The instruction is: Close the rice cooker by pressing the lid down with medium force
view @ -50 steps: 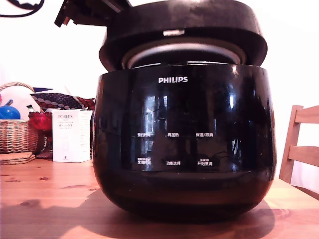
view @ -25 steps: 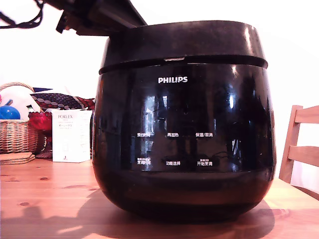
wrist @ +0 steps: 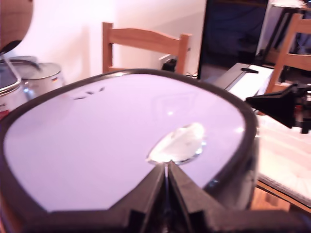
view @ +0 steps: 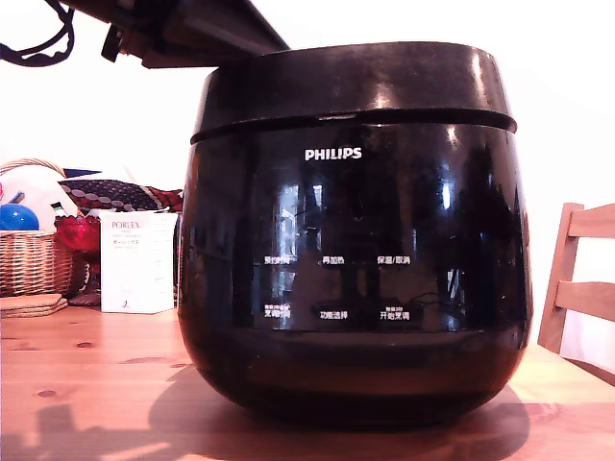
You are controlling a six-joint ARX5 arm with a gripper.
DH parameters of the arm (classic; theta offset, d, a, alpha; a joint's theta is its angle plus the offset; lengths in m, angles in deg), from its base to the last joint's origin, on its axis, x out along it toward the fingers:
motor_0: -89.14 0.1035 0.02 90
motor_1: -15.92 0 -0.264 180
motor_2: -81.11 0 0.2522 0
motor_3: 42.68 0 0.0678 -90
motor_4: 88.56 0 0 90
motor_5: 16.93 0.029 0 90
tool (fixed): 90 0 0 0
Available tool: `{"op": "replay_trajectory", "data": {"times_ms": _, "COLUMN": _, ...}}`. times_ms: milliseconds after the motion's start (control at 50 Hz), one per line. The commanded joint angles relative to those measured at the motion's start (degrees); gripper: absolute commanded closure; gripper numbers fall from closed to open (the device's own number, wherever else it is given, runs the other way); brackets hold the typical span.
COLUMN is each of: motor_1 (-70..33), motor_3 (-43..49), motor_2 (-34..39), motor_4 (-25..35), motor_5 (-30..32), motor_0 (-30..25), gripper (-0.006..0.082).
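Filling the middle of the exterior view, the rice cooker [view: 354, 279] stands on the wooden table [view: 86, 384], its white PHILIPS logo and button labels facing the camera. The lid [view: 351, 82] now sits flat on the body with only a thin dark seam between them, whereas a second ago it was tilted up at the front with its silver inner plate showing; half a second ago it was already down, with a small pale tab still showing at the front of the seam, which no longer shows. The arm [view: 178, 29] reaches in at the upper left of the exterior frame, a touch higher than in the frame before. In the wrist view the gripper [wrist: 166, 177] rests at the near edge of the lid's glossy top, its fingers [wrist: 146, 194] drawn together with barely a slit between them and nothing held (a bright oval glint lies just beyond the tips). At the left of the exterior frame stand a wicker basket [view: 34, 259] and a white box [view: 137, 261], and a wooden chair [view: 579, 279] stands at the right edge.
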Motion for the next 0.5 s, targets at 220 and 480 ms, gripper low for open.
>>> {"op": "replay_trajectory", "data": {"times_ms": 220, "motor_1": -3.56, "motor_3": 5.53, "motor_2": 3.10, "motor_4": -1.07, "motor_5": 1.44, "motor_0": -0.26, "gripper": 0.0789}}
{"op": "replay_trajectory", "data": {"times_ms": 480, "motor_1": -7.21, "motor_3": 8.00, "motor_2": 3.10, "motor_4": -1.03, "motor_5": 1.29, "motor_0": -0.28, "gripper": 0.0789}}
